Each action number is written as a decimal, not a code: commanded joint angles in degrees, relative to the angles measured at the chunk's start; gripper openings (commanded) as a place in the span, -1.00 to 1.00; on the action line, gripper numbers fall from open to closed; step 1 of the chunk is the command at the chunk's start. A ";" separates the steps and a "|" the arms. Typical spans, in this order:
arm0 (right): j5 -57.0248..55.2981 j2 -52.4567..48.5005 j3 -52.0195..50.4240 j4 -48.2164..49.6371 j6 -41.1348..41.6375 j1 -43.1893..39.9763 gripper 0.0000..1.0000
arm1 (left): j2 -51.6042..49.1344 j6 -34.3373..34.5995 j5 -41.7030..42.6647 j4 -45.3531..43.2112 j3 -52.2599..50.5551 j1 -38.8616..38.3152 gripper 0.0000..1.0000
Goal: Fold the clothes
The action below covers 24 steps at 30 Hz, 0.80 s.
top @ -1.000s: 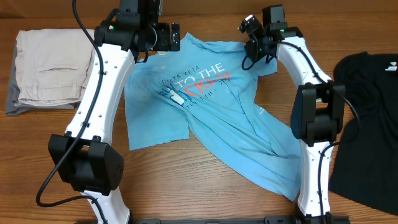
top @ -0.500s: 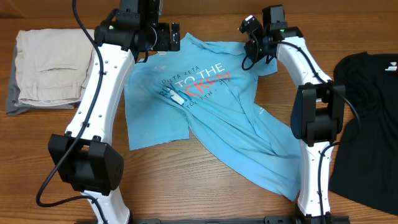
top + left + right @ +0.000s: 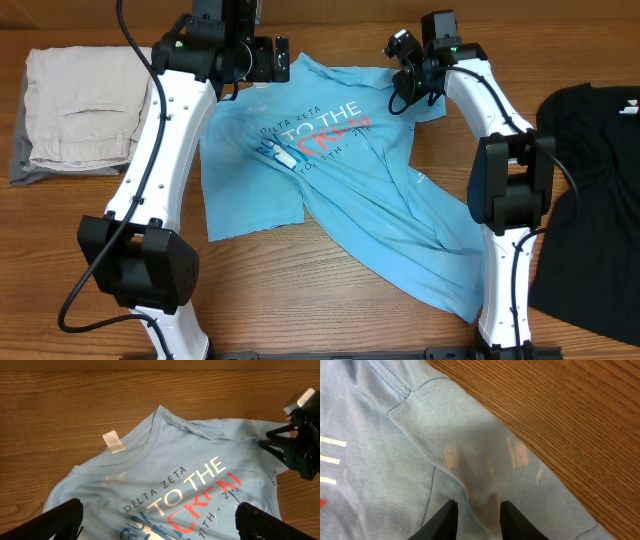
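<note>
The clothes, a light blue T-shirt (image 3: pixel 340 190) with white, blue and red lettering, lie crumpled across the table's middle, collar toward the far edge. My left gripper (image 3: pixel 268 58) hovers above the collar and chest print (image 3: pixel 195 485), its jaws (image 3: pixel 157 520) wide open with nothing between them. My right gripper (image 3: pixel 402 72) sits low on the shirt's far right shoulder. In the right wrist view its jaws (image 3: pixel 477 515) stand a little apart around a raised ridge of sleeve cloth (image 3: pixel 470 455), without pinching it. The right gripper (image 3: pixel 280 445) also shows at the right edge of the left wrist view.
Folded whitish cloth lies at the far left. A black garment (image 3: pixel 590 200) covers the right edge. A white neck label (image 3: pixel 112 441) sticks out by the collar. Bare wooden table (image 3: pixel 560 410) runs beyond the sleeve.
My right gripper's jaws have parted slightly on the shoulder cloth. Both arms and the shirt stay where they were.
</note>
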<state>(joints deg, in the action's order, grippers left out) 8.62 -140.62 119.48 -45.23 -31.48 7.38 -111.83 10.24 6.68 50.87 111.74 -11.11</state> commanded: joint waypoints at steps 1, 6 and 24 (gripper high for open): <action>0.50 2.91 -0.22 0.17 0.15 0.44 -0.36 | -0.37 0.48 0.39 -0.09 -0.04 0.22 1.00; 0.50 2.82 -0.24 0.76 0.17 0.44 -0.35 | -0.37 0.50 0.39 -0.09 -0.04 0.22 1.00; 0.61 0.79 -0.26 1.55 0.17 0.44 -0.37 | -0.37 0.50 0.42 -0.09 -0.04 0.22 1.00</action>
<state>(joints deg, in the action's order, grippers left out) 8.75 -140.62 119.46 -43.48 -31.53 7.60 -111.83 10.22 6.68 50.87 111.74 -11.11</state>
